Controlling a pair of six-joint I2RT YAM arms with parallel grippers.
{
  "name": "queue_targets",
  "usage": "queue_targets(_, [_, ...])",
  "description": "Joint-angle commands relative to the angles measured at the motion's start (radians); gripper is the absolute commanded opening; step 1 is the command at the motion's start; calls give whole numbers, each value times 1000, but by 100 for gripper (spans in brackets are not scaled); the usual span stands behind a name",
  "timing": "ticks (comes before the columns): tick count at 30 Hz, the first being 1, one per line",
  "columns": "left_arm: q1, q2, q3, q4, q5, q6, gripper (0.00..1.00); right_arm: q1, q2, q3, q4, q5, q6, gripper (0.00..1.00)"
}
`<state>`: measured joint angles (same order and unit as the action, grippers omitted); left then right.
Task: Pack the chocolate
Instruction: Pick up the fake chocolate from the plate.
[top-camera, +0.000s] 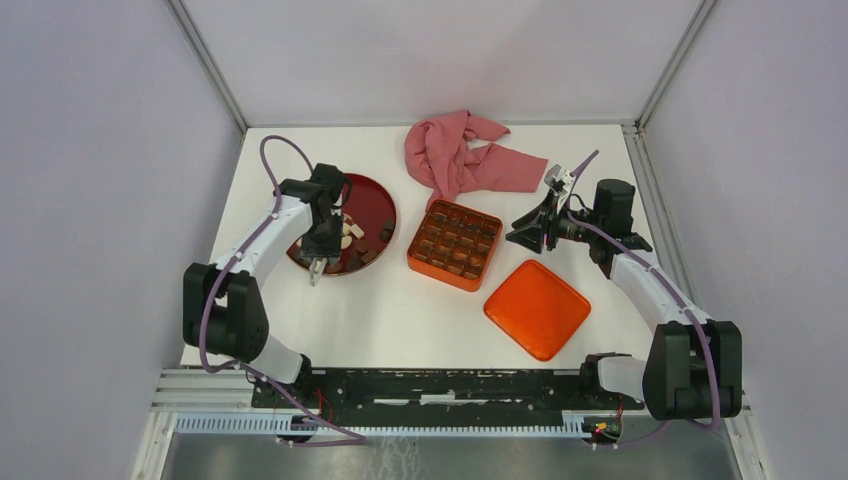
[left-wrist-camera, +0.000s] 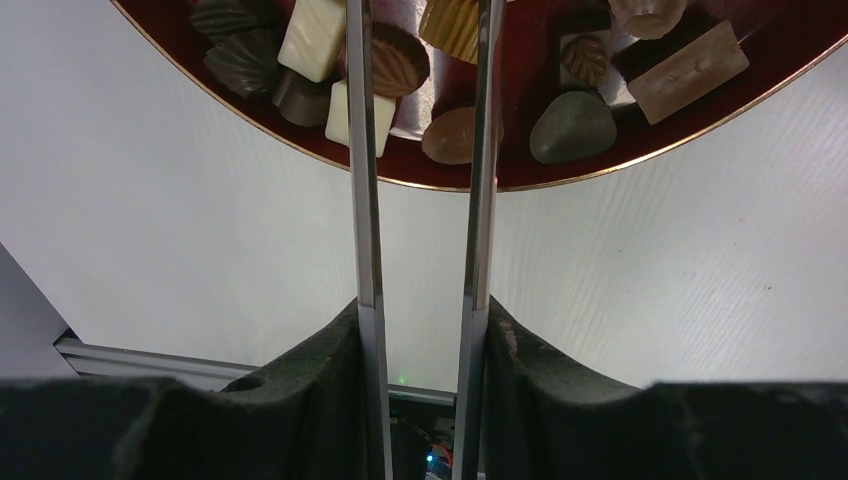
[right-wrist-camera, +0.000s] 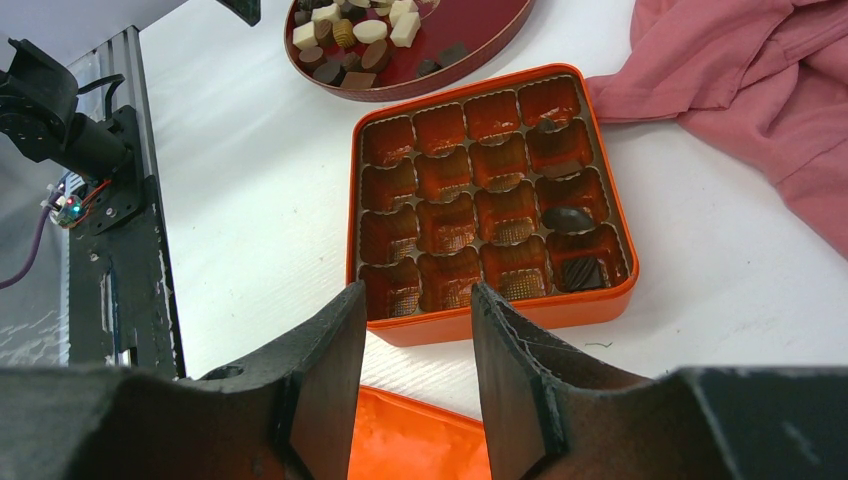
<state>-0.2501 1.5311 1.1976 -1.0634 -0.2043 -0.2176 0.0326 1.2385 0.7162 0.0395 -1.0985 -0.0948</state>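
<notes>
On the bench (top-camera: 400, 310), a round red plate (top-camera: 372, 203) carries the loose chocolate (left-wrist-camera: 690, 65): brown, cream and tan pieces. Orange tin (right-wrist-camera: 500, 318): a few dark pieces in cells on the side toward the pink cloth (top-camera: 460, 155). Only the right wrist view resolves this. Orange lid (top-camera: 537, 308) lies apart from the tin.

Left pincer (left-wrist-camera: 424, 15): thin blades narrowly parted over the plate's pieces, tips cut off by the frame, so grip cannot be told.

Right pincer (right-wrist-camera: 412, 295): parted, holding nothing, just short of the tin.
</notes>
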Motion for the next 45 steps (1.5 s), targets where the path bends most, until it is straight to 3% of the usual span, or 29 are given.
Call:
queue_targets(1, [5,12,33,25,-12,40,43,3,-3,37,17,-15,-7,49])
queue_targets(12, [5,-6,26,11,0,34,40,3,-4,34,21,-15,-3,49])
queue_targets(25, [5,-5,7,16,5,27,43,3,-10,34,22,-16,-2,49])
queue_targets(45, [5,17,3,20,11,29,38,3,-9,34,22,-17,-1,49])
